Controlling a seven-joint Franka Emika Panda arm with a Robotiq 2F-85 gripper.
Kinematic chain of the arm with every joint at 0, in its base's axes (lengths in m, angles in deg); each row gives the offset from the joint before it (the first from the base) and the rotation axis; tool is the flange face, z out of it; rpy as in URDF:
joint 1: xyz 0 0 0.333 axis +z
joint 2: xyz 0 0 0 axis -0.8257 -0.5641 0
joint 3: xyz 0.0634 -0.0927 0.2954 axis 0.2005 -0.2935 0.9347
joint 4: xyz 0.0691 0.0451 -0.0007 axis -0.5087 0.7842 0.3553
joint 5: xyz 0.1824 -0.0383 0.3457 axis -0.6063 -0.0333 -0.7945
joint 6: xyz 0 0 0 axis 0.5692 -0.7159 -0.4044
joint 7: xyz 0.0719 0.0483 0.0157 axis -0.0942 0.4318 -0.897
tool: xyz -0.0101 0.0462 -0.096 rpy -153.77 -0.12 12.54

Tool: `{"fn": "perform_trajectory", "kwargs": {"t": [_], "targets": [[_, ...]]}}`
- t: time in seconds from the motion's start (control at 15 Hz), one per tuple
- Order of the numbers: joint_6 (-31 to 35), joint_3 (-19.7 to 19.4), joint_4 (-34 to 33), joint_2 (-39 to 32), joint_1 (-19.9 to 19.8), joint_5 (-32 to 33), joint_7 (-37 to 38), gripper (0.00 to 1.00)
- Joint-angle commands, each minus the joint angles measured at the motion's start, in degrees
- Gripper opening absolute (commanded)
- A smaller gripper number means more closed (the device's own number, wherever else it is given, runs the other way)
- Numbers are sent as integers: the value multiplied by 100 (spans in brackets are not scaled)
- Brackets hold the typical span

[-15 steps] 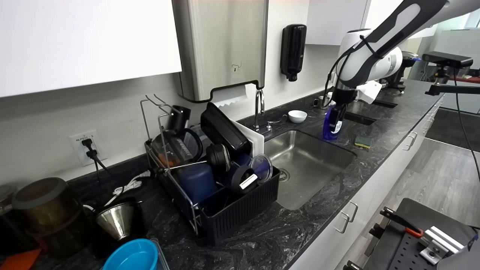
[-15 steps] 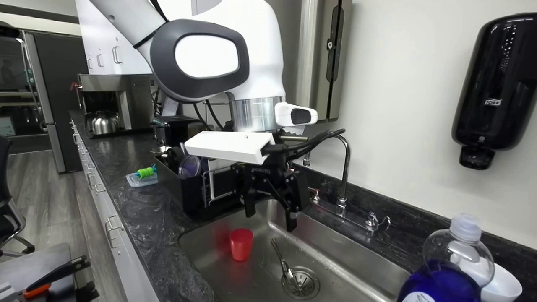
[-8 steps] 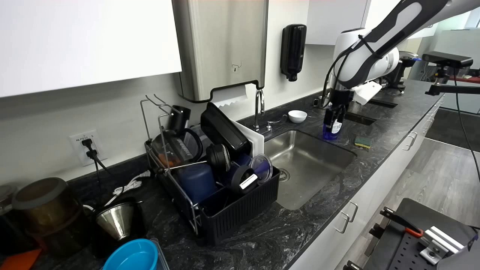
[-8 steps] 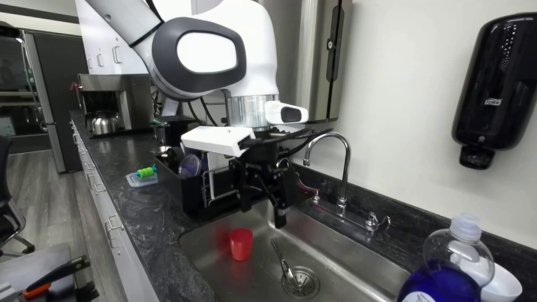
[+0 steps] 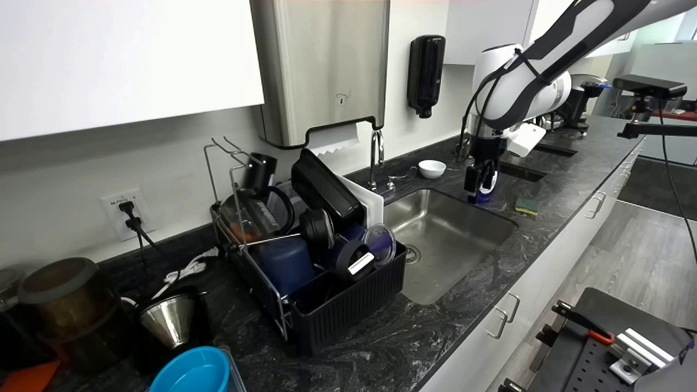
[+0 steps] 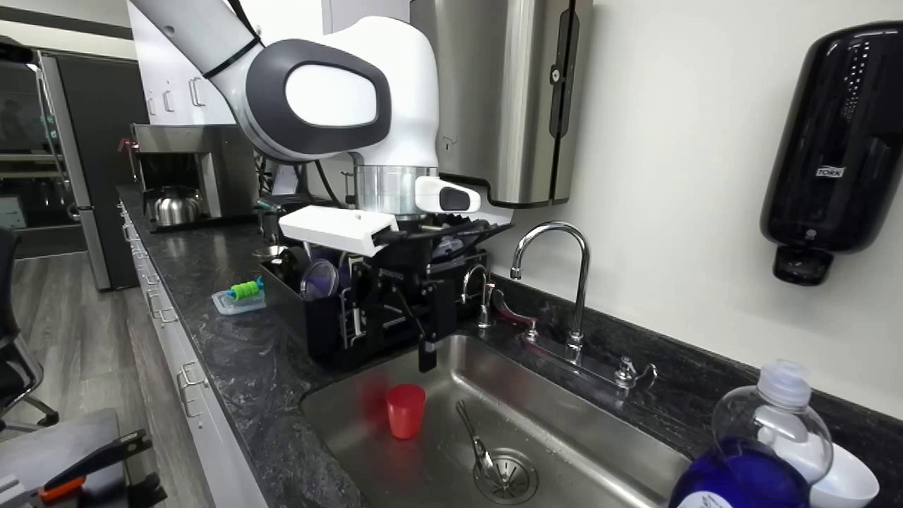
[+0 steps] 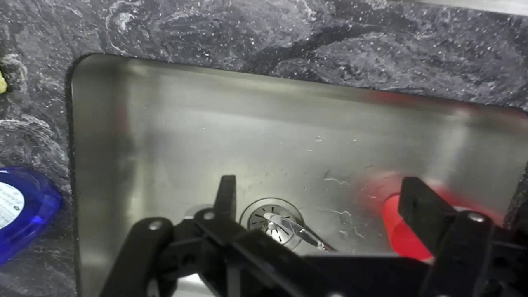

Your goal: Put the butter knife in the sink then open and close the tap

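The butter knife (image 7: pixel 295 229) lies in the steel sink (image 7: pixel 231 123), one end over the drain; it also shows beside the drain in an exterior view (image 6: pixel 476 444). Behind the sink rises the chrome tap (image 6: pixel 584 282) with its curved spout, and small levers (image 6: pixel 626 372) stand at its base. My gripper (image 7: pixel 321 194) is above the sink, jaws wide apart and nothing between them. In an exterior view the gripper (image 6: pixel 395 342) hangs in front of the dish rack, left of the tap and apart from it. The dark rack partly masks the fingers' outline there.
A red cup (image 6: pixel 405 410) stands in the sink. The black dish rack (image 6: pixel 293 303) is at its far end. A slim small faucet (image 6: pixel 484 300) sits near the levers. A blue soap bottle (image 6: pixel 741 466), white bowl (image 5: pixel 432 169) and sponge (image 5: pixel 526 206) are at the sink's other end.
The arm and gripper have moved along the sink toward the dish rack, away from the tap, which shows more fully. The jaws stay open. The knife and cup have not moved.
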Motion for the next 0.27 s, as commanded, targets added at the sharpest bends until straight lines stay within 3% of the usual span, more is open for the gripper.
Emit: {"fn": "perform_trajectory", "kwargs": {"t": [0.0,0.2], "targets": [[-40,-9,30,53,23,-13,-63,100],[-52,-17,60,109,24,-13,-123,100]]}}
